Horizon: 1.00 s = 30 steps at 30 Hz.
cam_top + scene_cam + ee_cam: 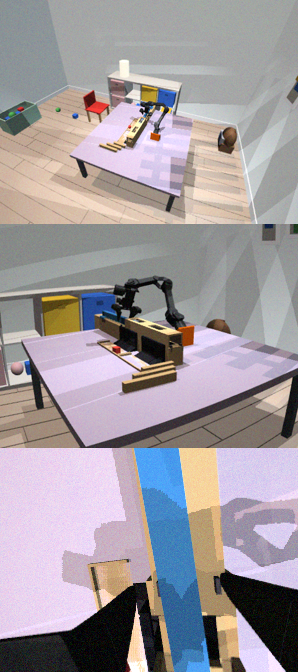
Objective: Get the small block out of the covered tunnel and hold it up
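Nearest, three loose rods (108, 147) (149, 381) lie off the near end of the tunnel (136, 132) (149, 324) (230, 629). Beside the tunnel, a red block (129, 126) (116, 350) (128, 668), probably the one sought, lies in a shallow tray (134, 121) (126, 359) (112, 573). Judged light and stiff; grip opposite side faces. Beyond the tunnel's covered part, the gripper (146, 114) (125, 318) (183, 580) stands with fingers apart, astride the blue handle (145, 115) (113, 316) (172, 548)

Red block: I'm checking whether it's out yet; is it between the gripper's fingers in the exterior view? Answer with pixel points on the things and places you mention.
No, the red block (116, 350) lies in the low tray beside the tunnel, away from the gripper (128, 317).
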Tool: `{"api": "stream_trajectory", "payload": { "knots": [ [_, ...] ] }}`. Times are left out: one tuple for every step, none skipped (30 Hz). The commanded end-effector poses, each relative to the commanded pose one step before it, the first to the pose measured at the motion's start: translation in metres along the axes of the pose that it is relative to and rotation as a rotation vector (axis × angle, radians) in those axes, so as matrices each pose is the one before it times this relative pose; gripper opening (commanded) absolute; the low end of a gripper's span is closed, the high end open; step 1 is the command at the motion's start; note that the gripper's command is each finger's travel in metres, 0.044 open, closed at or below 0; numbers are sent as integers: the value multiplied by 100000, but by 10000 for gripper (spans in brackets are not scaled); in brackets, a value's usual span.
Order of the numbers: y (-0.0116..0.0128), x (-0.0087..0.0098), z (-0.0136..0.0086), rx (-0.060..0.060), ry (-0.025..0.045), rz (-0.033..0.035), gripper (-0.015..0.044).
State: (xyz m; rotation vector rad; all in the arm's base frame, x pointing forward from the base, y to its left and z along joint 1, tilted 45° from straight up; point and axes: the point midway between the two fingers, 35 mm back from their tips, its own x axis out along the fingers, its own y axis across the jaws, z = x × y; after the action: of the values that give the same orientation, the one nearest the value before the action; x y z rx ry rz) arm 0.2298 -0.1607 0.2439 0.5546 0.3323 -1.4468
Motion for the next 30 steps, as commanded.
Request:
{"api": "stream_trajectory", "payload": {
  "knots": [
    [33, -34, 47, 448, -63, -45, 256],
    [0, 0, 0, 0, 0, 0, 230],
    [0, 0, 0, 0, 0, 0, 204],
    [0, 0, 0, 0, 0, 0, 177],
    [0, 0, 0, 0, 0, 0, 151],
    [0, 0, 0, 0, 0, 0, 125],
    [0, 0, 0, 0, 0, 0, 99],
    [0, 0, 0, 0, 0, 0, 72],
    [0, 0, 0, 0, 0, 0, 66],
    [0, 0, 0, 0, 0, 0, 59],
    [0, 0, 0, 0, 0, 0, 52],
    [0, 0, 0, 0, 0, 0, 46],
    [1, 16, 44, 1, 24, -13, 20],
    [2, 30, 84, 1, 45, -24, 0],
    [2, 44, 125, 2, 65, -33, 0],
    [2, 59, 169, 1, 82, -40, 0],
    [1, 74, 215, 0, 95, -45, 0],
    [-1, 87, 258, -2, 102, -46, 0],
    [-3, 92, 281, -5, 95, -40, 0],
    [-6, 86, 271, -7, 76, -29, 0],
    [-8, 84, 272, -10, 62, -21, 0],
    [-10, 83, 275, -13, 48, -13, 0],
    [-13, 82, 278, -16, 34, -5, 0],
    [-15, 81, 281, -20, 20, 2, 0],
    [-18, 79, 284, -23, 5, 9, 0],
    [-21, 78, 287, -27, -9, 16, 0],
    [-24, 77, 289, -31, -24, 22, 0],
    [-26, 76, 292, -35, -39, 28, 0],
    [-29, 74, 295, -39, -54, 33, 0],
    [-32, 73, 298, -43, -70, 38, 0]
  ]
}}
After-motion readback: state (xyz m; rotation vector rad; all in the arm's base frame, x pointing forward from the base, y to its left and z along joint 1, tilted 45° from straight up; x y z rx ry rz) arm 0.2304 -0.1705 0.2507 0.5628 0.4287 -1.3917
